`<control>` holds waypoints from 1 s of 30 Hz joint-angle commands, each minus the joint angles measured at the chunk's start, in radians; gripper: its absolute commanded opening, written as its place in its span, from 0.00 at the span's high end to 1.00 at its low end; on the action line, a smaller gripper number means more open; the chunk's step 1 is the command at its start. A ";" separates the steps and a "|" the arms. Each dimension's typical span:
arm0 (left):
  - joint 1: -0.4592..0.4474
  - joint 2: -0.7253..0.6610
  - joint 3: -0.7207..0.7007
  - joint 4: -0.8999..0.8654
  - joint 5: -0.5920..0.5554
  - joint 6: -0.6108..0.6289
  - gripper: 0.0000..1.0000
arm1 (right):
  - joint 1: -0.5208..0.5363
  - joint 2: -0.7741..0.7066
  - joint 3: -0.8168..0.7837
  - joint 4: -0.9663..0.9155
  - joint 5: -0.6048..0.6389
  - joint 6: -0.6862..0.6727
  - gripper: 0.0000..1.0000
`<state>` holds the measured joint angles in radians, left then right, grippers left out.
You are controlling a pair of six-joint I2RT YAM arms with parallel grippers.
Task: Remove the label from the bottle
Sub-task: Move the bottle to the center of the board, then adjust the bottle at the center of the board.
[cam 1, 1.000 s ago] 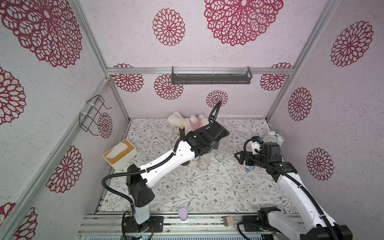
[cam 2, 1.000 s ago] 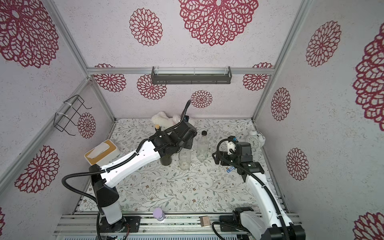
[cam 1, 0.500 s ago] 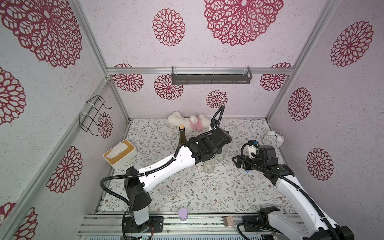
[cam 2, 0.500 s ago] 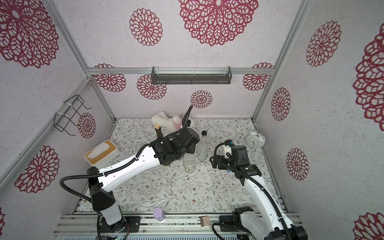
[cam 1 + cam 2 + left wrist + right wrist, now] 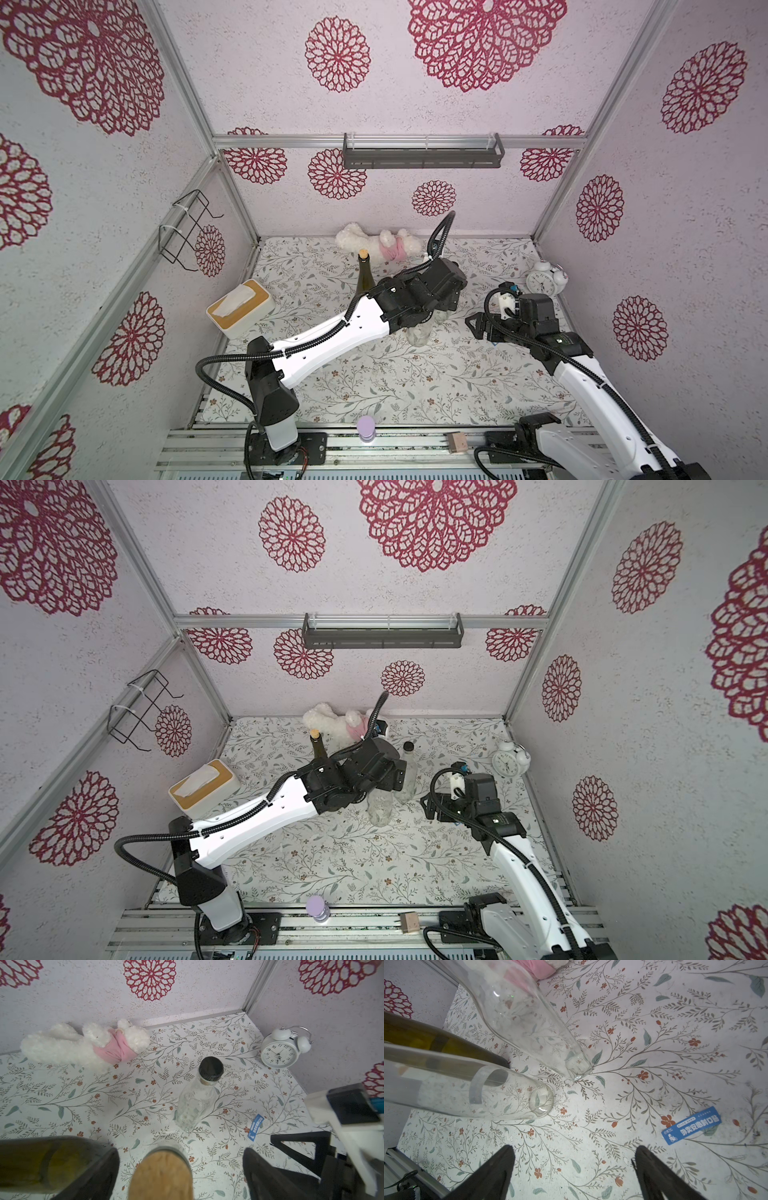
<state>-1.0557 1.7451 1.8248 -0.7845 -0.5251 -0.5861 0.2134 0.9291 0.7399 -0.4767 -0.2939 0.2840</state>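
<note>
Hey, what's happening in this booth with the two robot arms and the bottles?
The job is getting a label off a bottle. The left claw is open above the corked clear bottle, which stands on the mat beside a black-capped clear bottle and a green bottle. The right claw, open and empty, hovers over the mat near a blue label lying flat there, on no bottle.
</note>
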 commanded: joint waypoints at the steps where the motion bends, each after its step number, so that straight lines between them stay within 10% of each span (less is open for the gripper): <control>1: 0.000 -0.084 -0.024 0.052 0.091 0.080 0.00 | 0.004 -0.007 0.043 -0.020 -0.029 0.023 0.05; 12: 0.113 -0.319 -0.277 0.159 0.578 0.338 0.01 | 0.003 0.007 0.076 -0.060 -0.049 0.001 0.04; 30: 0.309 -0.401 -0.450 0.297 0.830 0.529 0.08 | 0.001 -0.036 0.042 -0.023 -0.101 0.039 0.04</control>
<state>-0.7639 1.3357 1.3777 -0.5587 0.2352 -0.0971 0.2134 0.9119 0.7868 -0.5137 -0.3901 0.3084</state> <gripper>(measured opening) 0.924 0.961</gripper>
